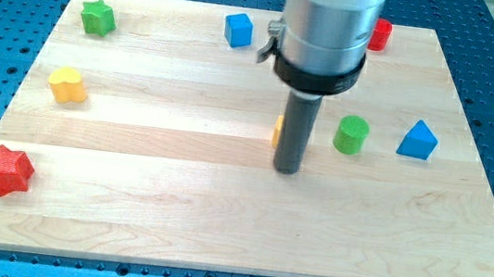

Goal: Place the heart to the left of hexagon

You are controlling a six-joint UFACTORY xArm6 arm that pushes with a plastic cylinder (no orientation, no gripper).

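The yellow heart-shaped block [66, 85] lies on the pale wooden board [219, 219] near the view's left edge, about midway up, well apart from my tip [287, 170], which rests on the board near the centre, far to the heart's right and a little lower in the view. The rod has no jaws and holds nothing; its end touches no block that I can make out. Just behind the rod, at its left side, a sliver of an orange block [277, 131] peeks out, its shape hidden. To the right of the rod sits a green block [352, 135], rounded, a cylinder, and beyond it a blue triangular block [417, 140]. Along the top lie a green star block [98, 17], a blue cube-like block [238, 29] and a red block [381, 34] partly hidden by the arm. A red star block [6, 170] sits at lower left.
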